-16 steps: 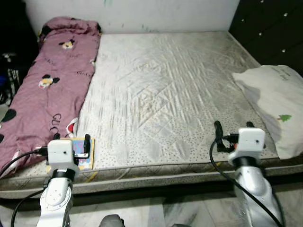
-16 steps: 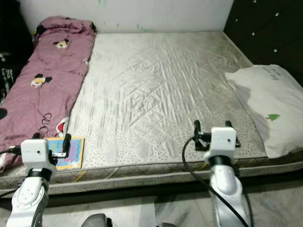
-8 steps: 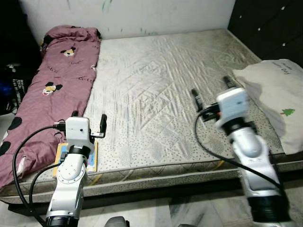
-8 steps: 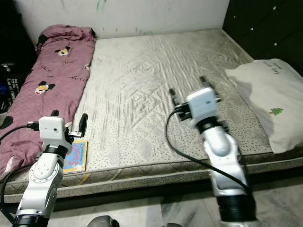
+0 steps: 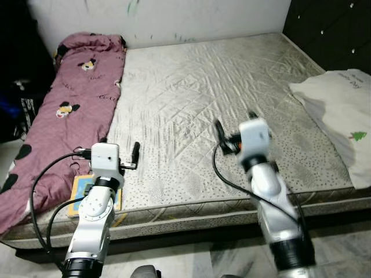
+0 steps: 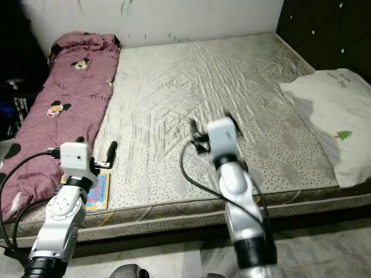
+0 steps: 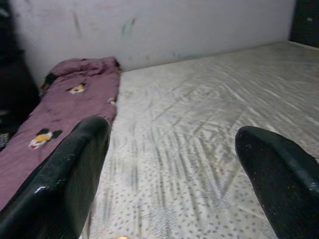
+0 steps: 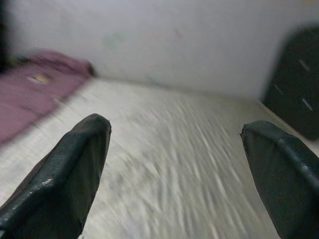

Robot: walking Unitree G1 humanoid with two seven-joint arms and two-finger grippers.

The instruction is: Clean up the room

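Observation:
A purple cartoon-print blanket (image 5: 64,110) lies along the left side of a bare quilted mattress (image 5: 197,81). At the right edge rests a white pillow (image 5: 342,104). A colourful book (image 5: 79,191) sits on the mattress's front left corner, partly hidden by my left arm. Just above that book, my left gripper (image 5: 120,149) is open and holds nothing. Over the front middle of the mattress my right gripper (image 5: 235,124) is raised, open and blurred. In the left wrist view both black fingers (image 7: 60,179) stand wide apart, facing the bare mattress and the wall.
A dark padded headboard (image 5: 330,29) runs along the right side, and a white wall (image 5: 174,17) stands behind the bed. Dark clutter (image 5: 17,98) lies on the floor left of the blanket. The mattress's front edge (image 5: 191,211) sits just before me, above a tiled floor (image 5: 191,260).
My right arm has lifted off the front edge and swung left over the mattress. My left arm has risen slightly above the book. The view has shifted a little.

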